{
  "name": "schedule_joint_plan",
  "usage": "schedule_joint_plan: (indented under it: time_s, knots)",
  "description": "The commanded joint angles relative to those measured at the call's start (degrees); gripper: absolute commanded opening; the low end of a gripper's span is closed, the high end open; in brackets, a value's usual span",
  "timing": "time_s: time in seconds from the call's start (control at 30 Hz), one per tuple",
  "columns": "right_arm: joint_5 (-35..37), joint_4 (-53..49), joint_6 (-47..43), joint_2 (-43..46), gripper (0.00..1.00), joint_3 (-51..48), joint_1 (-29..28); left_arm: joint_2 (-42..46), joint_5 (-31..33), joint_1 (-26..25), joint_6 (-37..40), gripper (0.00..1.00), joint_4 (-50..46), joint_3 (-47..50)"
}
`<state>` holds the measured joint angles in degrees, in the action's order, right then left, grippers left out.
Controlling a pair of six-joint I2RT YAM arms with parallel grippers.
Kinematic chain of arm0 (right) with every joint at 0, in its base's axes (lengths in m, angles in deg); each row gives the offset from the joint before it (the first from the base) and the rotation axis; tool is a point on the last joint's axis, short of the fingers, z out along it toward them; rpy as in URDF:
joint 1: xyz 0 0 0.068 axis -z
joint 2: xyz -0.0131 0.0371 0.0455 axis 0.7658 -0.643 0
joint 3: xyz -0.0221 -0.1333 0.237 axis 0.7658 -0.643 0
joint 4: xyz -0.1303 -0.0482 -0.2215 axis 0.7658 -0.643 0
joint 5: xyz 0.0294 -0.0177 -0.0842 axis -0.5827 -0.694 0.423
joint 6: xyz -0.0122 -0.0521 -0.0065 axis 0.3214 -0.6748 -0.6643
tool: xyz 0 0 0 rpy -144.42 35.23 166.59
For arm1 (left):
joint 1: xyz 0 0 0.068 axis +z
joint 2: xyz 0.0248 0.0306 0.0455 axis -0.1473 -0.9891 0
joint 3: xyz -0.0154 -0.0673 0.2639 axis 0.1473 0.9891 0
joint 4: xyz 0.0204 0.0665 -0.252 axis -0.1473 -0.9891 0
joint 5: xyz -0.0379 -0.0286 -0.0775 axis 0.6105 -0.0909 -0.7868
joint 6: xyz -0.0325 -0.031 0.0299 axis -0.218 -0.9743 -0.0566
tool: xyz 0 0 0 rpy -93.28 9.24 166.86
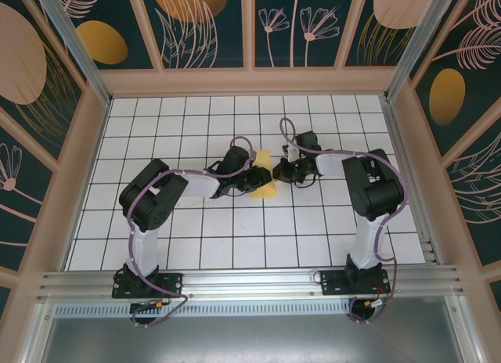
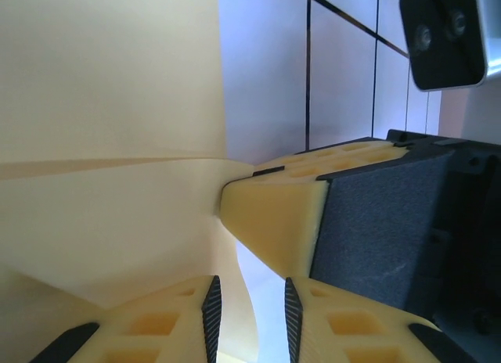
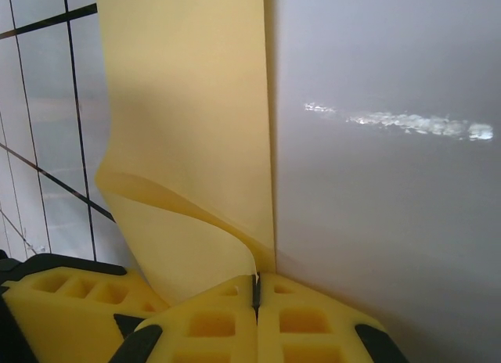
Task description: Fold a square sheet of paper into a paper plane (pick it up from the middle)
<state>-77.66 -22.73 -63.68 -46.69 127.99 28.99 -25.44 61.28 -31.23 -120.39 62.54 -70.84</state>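
The square sheet of paper [image 1: 266, 191] lies near the middle of the white gridded table [image 1: 235, 238], partly folded over on itself. The two arms close on it from either side. The left gripper [image 1: 252, 179] is on its left edge and the right gripper [image 1: 279, 174] on its right edge, a little farther back.

The overhead camera shows only a small yellow patch between the two black wrists, and the fingertips are too small there to judge. The left wrist camera shows the paper [image 2: 109, 105] close up: a broad pale surface with a soft fold line across it and a loose edge curling down toward the camera. One yellow padded finger [image 2: 270, 222] of the right gripper touches the paper at that fold. The right wrist camera shows a flap [image 3: 188, 120] standing up off the table and bending over.

The left gripper [image 2: 252, 312] has its pads slightly apart. The curled paper edge lies in the narrow gap, but the pads are not pressed on it. The right gripper [image 3: 256, 292] has its pads pressed together, pinching the lower corner of the flap.
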Motion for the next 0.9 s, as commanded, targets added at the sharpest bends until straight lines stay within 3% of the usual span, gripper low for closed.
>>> schedule_joint_plan:
  time_s: [0.0, 0.87]
  knots:
    - [0.6, -1.6, -1.2, 0.5, 0.05, 0.7, -0.8, 2.2, 1.2, -0.2, 1.3, 0.32, 0.5, 0.4]
    - [-0.3, -0.1, -1.8, 1.8, 0.05, 0.9, -1.7, 1.5, 4.6, -0.3, 1.8, 0.25, -4.7, -0.1]
